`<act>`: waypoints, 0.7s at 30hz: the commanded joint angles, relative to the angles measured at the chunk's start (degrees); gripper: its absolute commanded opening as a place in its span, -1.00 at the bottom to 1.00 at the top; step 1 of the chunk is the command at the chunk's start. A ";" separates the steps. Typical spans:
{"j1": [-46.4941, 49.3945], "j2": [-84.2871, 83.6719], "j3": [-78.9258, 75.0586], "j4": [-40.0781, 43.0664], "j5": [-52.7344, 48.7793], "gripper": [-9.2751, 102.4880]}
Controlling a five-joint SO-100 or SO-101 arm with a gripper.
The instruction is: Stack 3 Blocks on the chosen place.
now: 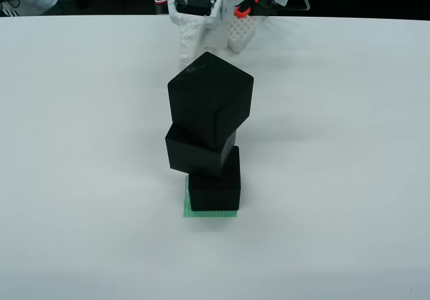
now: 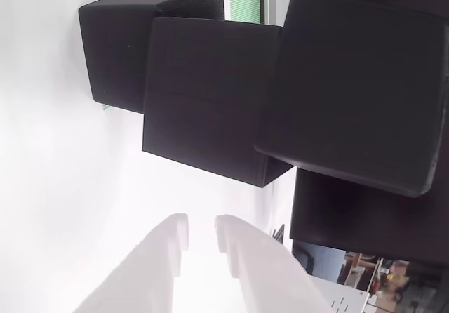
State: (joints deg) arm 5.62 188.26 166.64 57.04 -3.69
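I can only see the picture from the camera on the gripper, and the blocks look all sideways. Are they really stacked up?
Observer: Yes. In the front view, bottom block, middle block and top block stand one on another.
Operator: Did it land on the right place?
Observer: The bottom block sits on the green square; a green strip shows left and front.
Operator: Is the tower straight?
Observer: No. The middle block juts left; the top block is twisted.

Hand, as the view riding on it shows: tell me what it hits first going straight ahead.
Probably the middle block of the stack; the hand, empty, points at it. Depth is unclear.
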 commanded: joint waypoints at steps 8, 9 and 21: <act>0.09 7.03 4.13 0.00 0.53 -0.83; 0.09 7.65 4.57 0.09 0.53 -0.83; -0.26 8.35 8.70 -0.35 0.53 -0.83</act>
State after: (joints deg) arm 5.62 196.08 175.34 57.13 -3.69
